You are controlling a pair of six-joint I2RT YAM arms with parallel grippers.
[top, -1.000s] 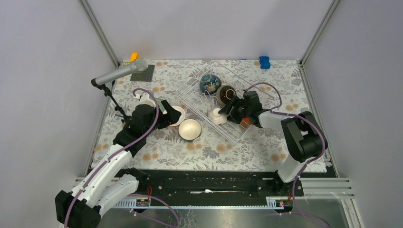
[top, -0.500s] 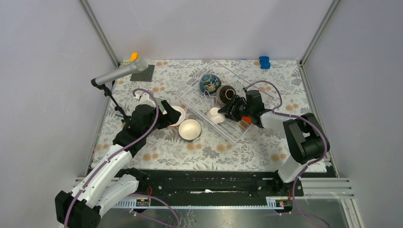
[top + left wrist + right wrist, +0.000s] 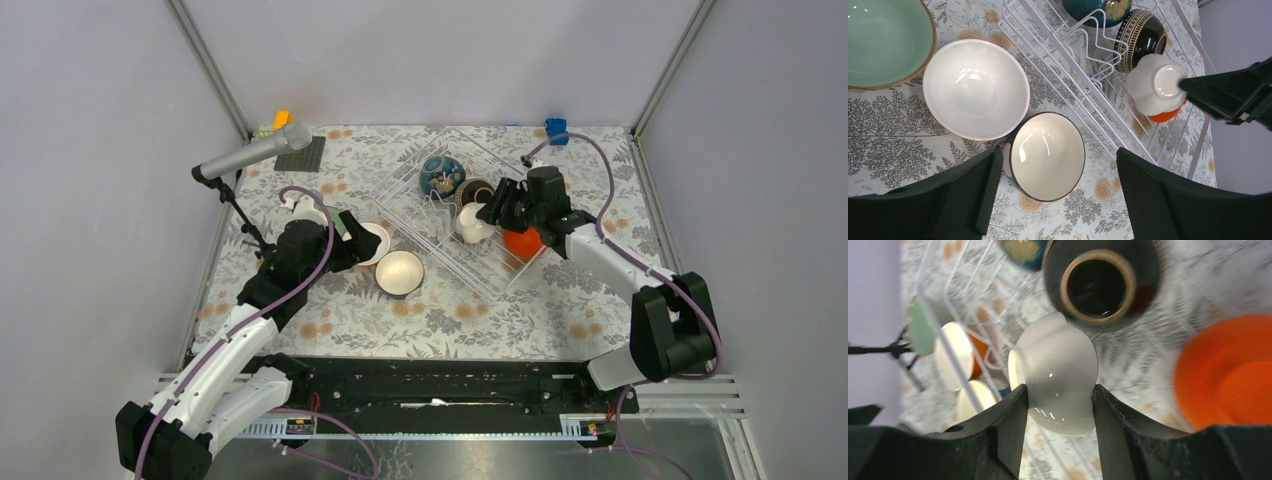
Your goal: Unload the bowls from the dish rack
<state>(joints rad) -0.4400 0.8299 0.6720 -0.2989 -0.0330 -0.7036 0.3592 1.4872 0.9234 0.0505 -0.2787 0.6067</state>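
The dish rack (image 3: 452, 243) lies tilted at the table's centre. In it are a dark blue patterned bowl (image 3: 441, 175), a dark brown bowl (image 3: 474, 194) and an orange bowl (image 3: 522, 243). My right gripper (image 3: 487, 219) is shut on a white bowl (image 3: 468, 226), held on its side above the rack; in the right wrist view my gripper (image 3: 1059, 407) clamps the white bowl (image 3: 1060, 375). My left gripper (image 3: 358, 243) is open and hovers over a cream dark-rimmed bowl (image 3: 1048, 156) on the table. A white bowl (image 3: 975, 87) and a pale green bowl (image 3: 883, 42) sit beside it.
A microphone on a stand (image 3: 255, 152) leans over the far left. A dark grey plate (image 3: 302, 156) and a small orange block (image 3: 282, 118) lie at the back left. A blue toy block (image 3: 556, 130) sits at the back right. Walls enclose the table.
My right gripper has lifted the white bowl and drawn it back and to the right, uncovering the orange bowl. The left arm has not moved.
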